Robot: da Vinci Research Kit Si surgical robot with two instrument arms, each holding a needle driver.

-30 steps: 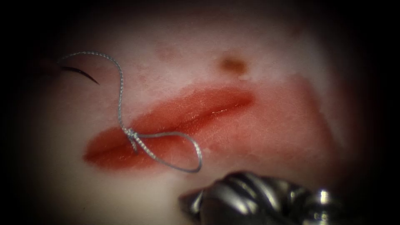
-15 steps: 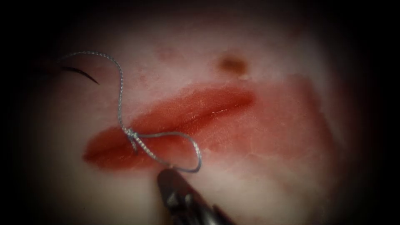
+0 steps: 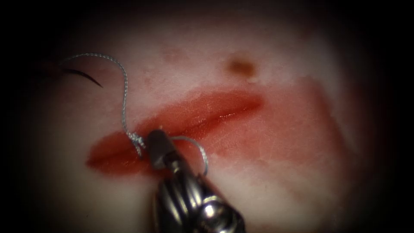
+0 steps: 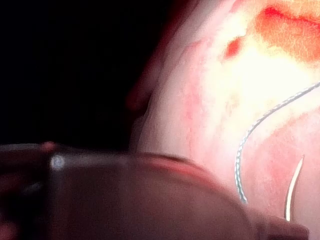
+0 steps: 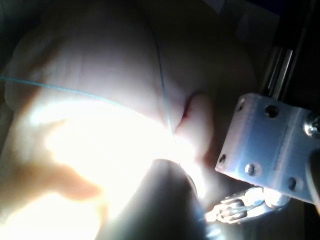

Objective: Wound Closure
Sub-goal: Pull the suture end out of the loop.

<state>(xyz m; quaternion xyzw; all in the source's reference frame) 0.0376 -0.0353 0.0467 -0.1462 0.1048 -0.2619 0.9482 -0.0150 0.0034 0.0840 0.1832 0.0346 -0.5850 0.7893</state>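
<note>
Right end effector (image 3: 158, 144), tips together, sits at the thread (image 3: 124, 92) loop by the knot (image 3: 136, 139). The needle (image 3: 84, 75) is held by the left end effector. Looks like knot work to me, and next up needs a clean grab on that loop.

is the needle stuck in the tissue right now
No. The needle is held by the left gripper, left of the cut, with only part of its curve showing.

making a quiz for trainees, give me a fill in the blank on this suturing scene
1. The needle is held by the ____ tool.
2. The knot sits over the ____ end of the cut in the endoscope view.
3. The tool has its tip right beside the ____.
4. The thread runs from the knot up toward the ____.

Missing words: left; left; knot; needle
</note>
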